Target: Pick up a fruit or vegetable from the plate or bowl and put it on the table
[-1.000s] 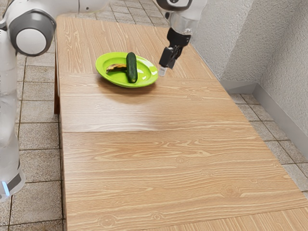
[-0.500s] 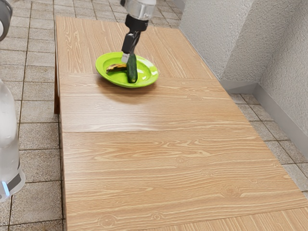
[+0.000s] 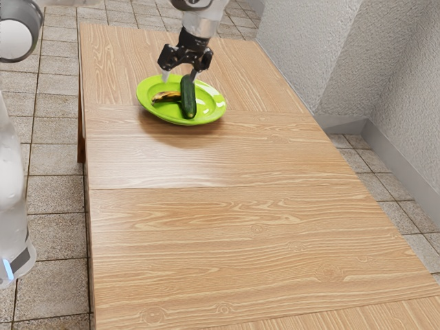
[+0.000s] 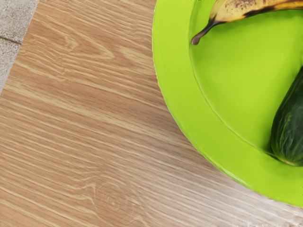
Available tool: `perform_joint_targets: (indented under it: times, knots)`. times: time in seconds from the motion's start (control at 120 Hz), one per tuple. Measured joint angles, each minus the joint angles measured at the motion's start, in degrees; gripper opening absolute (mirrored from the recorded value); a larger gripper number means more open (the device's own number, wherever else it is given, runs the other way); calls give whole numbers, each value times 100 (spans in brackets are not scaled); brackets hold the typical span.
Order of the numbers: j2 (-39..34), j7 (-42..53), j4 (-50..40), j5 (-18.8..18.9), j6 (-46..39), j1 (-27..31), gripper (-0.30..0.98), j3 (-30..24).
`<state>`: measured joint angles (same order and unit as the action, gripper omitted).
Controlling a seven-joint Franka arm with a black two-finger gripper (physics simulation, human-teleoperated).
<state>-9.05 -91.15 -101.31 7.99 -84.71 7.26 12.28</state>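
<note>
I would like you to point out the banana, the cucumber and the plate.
Banana (image 4: 246, 7): wrist view, on its spotted peel.
Cucumber (image 3: 188, 100): exterior view, on its middle.
Plate (image 4: 177, 94): wrist view, on its rim.

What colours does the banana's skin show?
The banana is yellow with dark brown patches, best seen in the wrist view.

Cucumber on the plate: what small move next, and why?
I'd probably ease the open gripper over the middle of the cucumber before lowering: the wrist view cuts the cucumber off at its border, so I seem off-centre.
</note>
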Motion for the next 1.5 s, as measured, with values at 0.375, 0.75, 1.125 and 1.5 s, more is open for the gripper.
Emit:
perform_joint_targets:
  times: [0.375,0.75,1.125,1.5]
  knots:
    - [287,3075,-5,88,-397,357,69,75]
    - [951,4856,207,76,-777,1139,69,443]
    - [2152,6131,1389,24,-1235,1391,69,200]
    - [2562,6831,1626,-297,-1579,1401,69,42]
